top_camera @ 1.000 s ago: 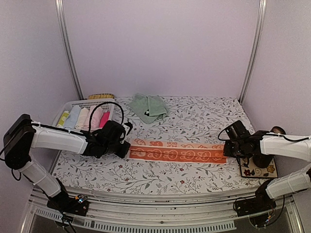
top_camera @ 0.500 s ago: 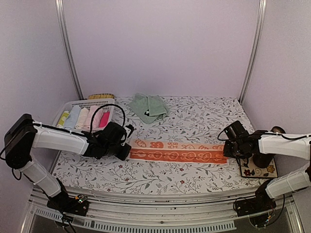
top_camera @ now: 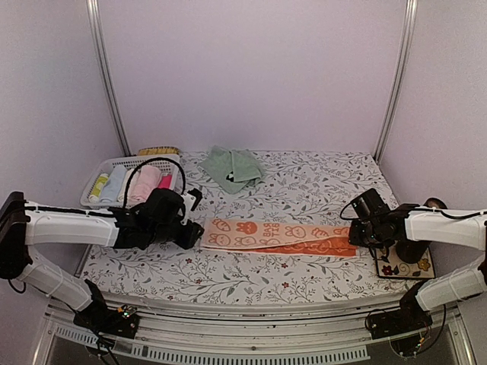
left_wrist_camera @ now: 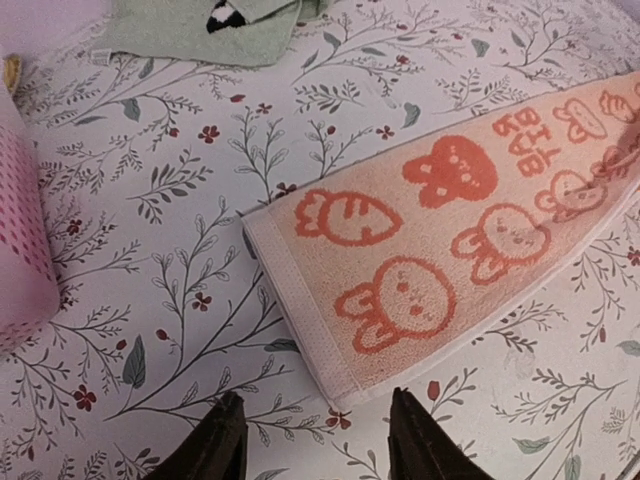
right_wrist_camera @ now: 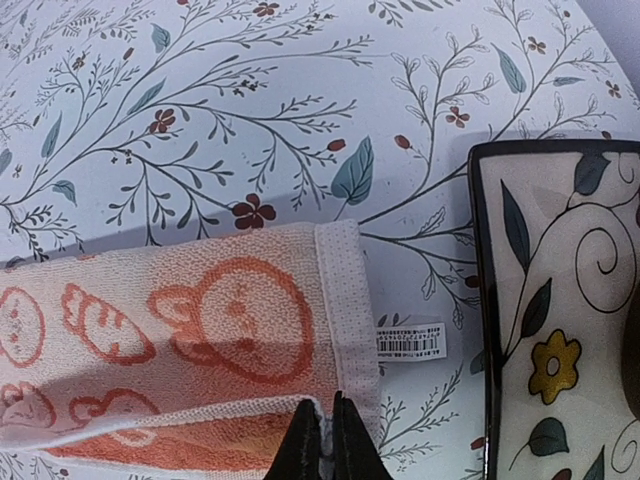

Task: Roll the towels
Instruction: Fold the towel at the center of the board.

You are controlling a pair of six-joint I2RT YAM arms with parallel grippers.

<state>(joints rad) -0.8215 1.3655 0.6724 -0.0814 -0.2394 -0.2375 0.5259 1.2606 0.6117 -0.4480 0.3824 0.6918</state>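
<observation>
At the orange towel's (top_camera: 278,236) nine o'clock end, the left gripper (left_wrist_camera: 318,400) had just spread and let go. The right gripper (right_wrist_camera: 320,405) stayed pinched on the three o'clock edge, and the towel lay mid-table, its lengthwise fold not yet finished at that end.

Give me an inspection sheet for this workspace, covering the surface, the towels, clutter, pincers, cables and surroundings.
Surface: table under a floral cloth, flat.
Job's things: orange towel spread as a long strip mid-table; green towel bunched at the back, not rolled.
Clutter: white basket of rolled cloths at back left; patterned tile at right edge.
Grippers: left pincer open, just off the strip's left end; right pincer shut on its right end.
Cables: black cable looping over the left arm.
Surroundings: pale walls, two metal uprights.
</observation>
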